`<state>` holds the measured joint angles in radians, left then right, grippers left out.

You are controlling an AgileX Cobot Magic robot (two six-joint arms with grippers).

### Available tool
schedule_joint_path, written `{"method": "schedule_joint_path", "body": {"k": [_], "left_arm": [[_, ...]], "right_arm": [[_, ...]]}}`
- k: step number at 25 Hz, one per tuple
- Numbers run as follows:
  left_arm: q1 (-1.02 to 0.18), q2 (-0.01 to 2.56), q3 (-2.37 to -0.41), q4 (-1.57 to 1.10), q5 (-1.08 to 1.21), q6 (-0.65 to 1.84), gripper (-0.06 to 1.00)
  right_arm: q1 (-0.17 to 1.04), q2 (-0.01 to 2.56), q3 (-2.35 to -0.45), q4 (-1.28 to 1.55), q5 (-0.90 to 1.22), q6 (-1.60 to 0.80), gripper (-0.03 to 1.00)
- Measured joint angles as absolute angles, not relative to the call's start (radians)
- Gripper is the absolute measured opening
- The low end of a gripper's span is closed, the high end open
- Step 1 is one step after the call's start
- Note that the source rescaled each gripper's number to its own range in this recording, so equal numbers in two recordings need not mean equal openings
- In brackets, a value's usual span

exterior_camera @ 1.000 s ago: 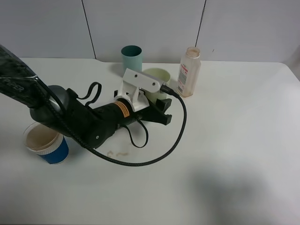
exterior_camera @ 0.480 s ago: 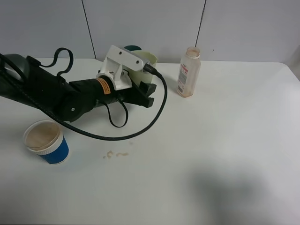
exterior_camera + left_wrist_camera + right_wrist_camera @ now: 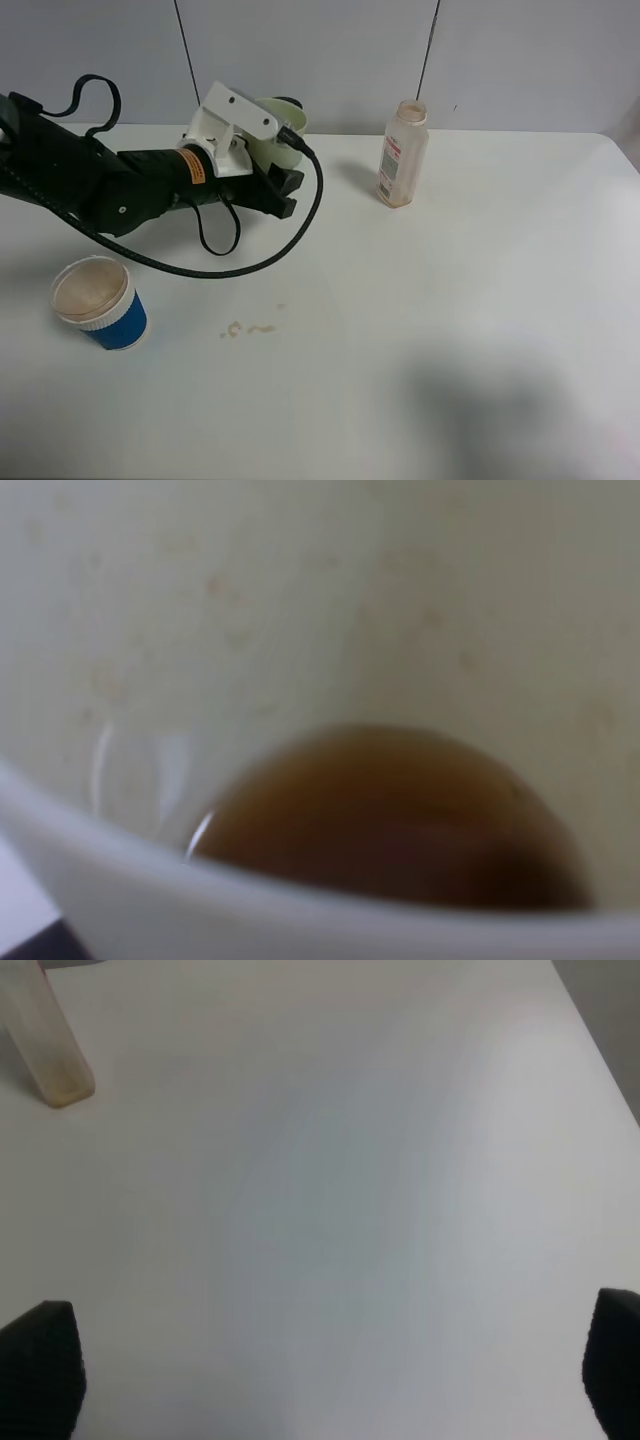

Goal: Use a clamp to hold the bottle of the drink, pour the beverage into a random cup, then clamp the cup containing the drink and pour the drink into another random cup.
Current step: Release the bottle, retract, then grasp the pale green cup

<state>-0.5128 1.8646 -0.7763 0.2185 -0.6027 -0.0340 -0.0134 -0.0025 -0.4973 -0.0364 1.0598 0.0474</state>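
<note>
Blue cup [image 3: 98,305] is sitting nearest, brown drops [image 3: 248,328] lying beside it on the table [image 3: 480,300]. Farther back, the left gripper [image 3: 278,165] is clamping the pale green tumbler [image 3: 266,150], the drink [image 3: 390,820] pooling inside. The bottle [image 3: 403,155] is standing rightward. The right gripper [image 3: 325,1370] is gaping.

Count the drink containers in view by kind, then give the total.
Cups: 3 (blue cup, pale green cup, teal cup mostly hidden behind it)
Bottles: 1 (bottle)
Total: 4
</note>
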Motion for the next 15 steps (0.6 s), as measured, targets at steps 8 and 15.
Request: {"method": "schedule_joint_path", "body": {"k": [8,15], "left_arm": [[-0.428,1.822,-0.776,0.305,-0.505,-0.034,0.01],[-0.351,1.784,-0.775,0.351,-0.495,-0.034,0.01]], "right_arm": [[-0.013,-0.002,-0.497,-0.036,1.060,0.047,1.00],[-0.013,-0.002,-0.497,-0.036,1.060,0.047,1.00]]}}
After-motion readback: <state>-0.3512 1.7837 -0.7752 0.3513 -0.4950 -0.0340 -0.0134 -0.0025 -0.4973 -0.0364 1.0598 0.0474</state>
